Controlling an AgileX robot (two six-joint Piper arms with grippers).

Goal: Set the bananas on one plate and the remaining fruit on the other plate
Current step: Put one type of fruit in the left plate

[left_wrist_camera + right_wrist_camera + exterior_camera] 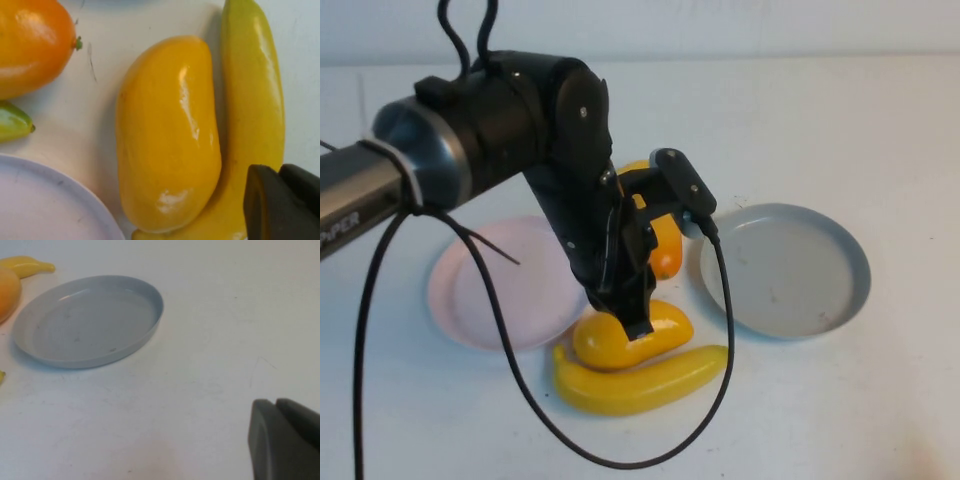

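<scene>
Yellow-orange and plump, the mango is found directly beneath the left gripper, whose fingers are pressed together and hold nothing. Its long axis is seen to run from eight to two o'clock in the high view, touching the thick banana at six o'clock. The pink plate lies at nine o'clock, the grey-blue plate at three. The right gripper, also closed and empty, is parked beyond the grey-blue plate, so the left arm is judged nearer.
</scene>
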